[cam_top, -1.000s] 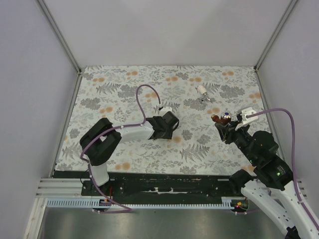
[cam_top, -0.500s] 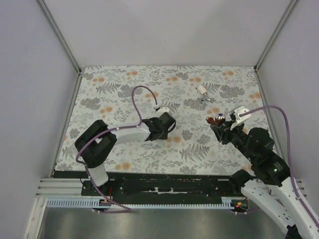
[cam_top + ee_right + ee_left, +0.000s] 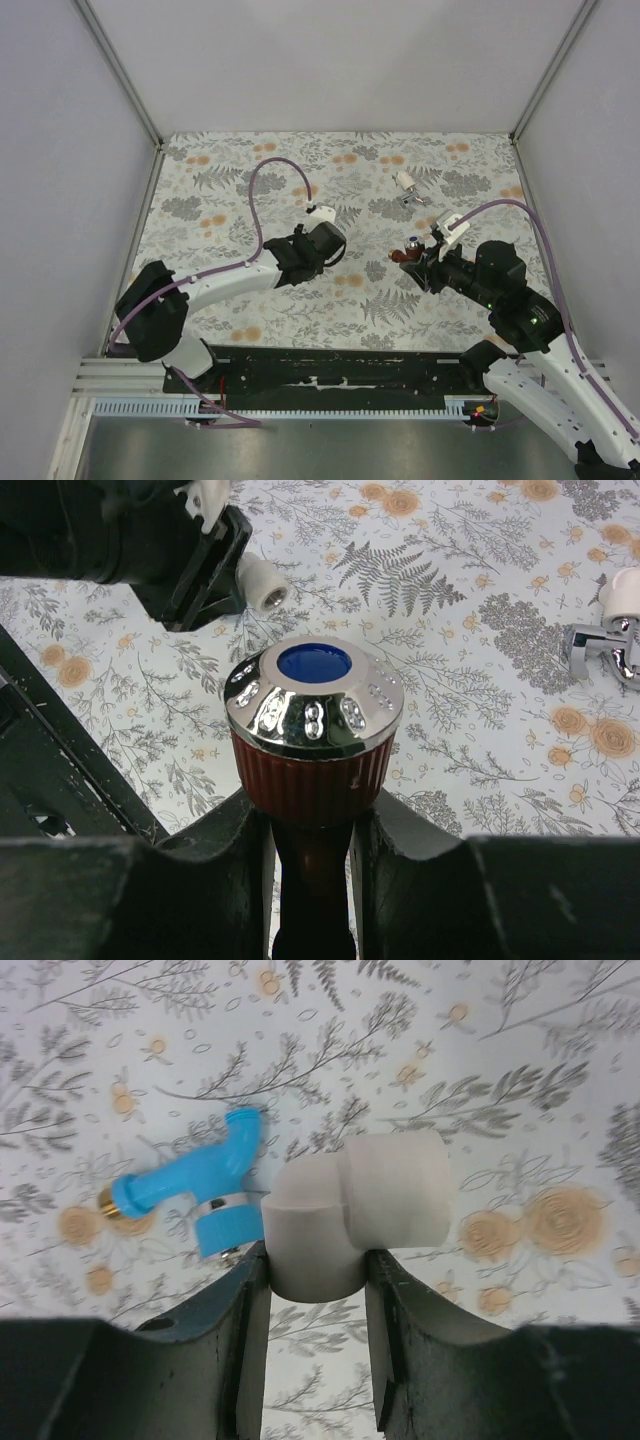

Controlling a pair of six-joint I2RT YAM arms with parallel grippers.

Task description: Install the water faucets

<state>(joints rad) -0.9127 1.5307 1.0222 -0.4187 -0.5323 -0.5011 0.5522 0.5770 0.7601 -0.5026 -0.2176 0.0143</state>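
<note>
Copper-toned faucet (image 3: 313, 730), chrome-capped, is clamped between the right gripper (image 3: 312, 830) fingers and has travelled left over the last second, now near frame centre in the top view. Left gripper (image 3: 315, 1280) pinches the white elbow fitting (image 3: 360, 1210) (blue faucet (image 3: 195, 1185) lies on the table beyond). Judgement: white fitting just lifted off the table; not yet mated.

Left pincer (image 3: 322, 240) and right pincer (image 3: 408, 252) both clamped tight, extended forward, the left low and the right higher, tips turned toward each other.
</note>
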